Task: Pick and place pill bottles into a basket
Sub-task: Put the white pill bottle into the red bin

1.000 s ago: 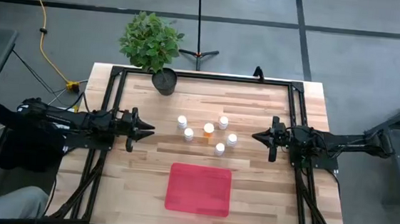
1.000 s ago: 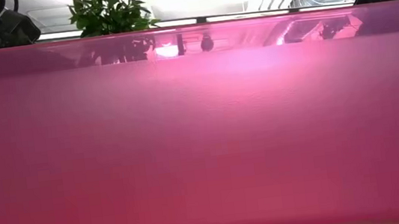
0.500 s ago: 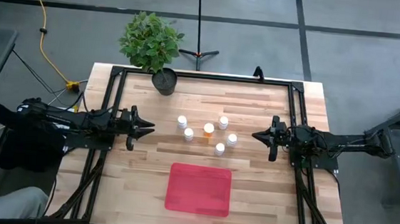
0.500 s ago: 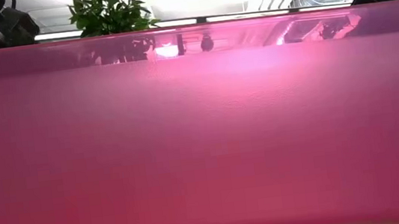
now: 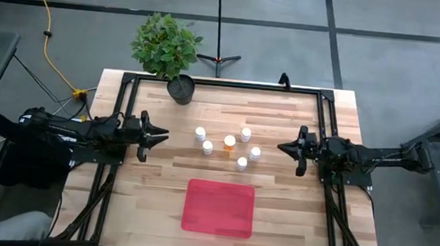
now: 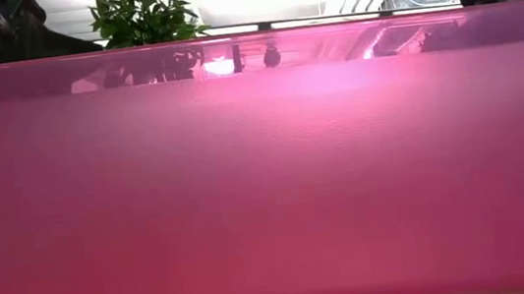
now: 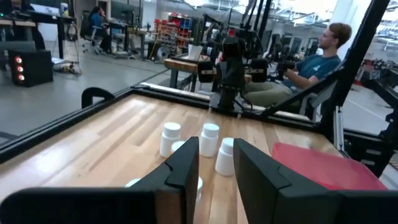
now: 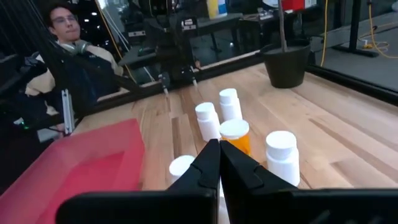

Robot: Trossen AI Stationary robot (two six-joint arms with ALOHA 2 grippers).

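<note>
Several small pill bottles stand upright on their bases in a loose cluster at the table's middle: white ones (image 5: 200, 134) (image 5: 246, 134) (image 5: 242, 163) and one amber-orange bottle (image 5: 229, 142). The basket, a flat red tray (image 5: 218, 208), lies on the table nearer the front edge. My left gripper (image 5: 164, 137) hovers level to the cluster's left, its fingers (image 7: 190, 163) a narrow gap apart with nothing between them. My right gripper (image 5: 281, 149) hovers level to the cluster's right, shut on nothing. Each wrist view looks across the bottles (image 7: 209, 138) (image 8: 235, 134) to the other arm.
A dark pot with a green plant (image 5: 180, 88) stands at the far left corner of the table. A black frame (image 5: 223, 83) runs round the work area. The tray's red wall (image 6: 264, 166) fills the low view. A seated person (image 7: 317, 56) shows beyond the table.
My left gripper has risen a little, staying level and keeping the same narrow gap. The right arm has risen a little too; the bottles and the tray have kept still.
</note>
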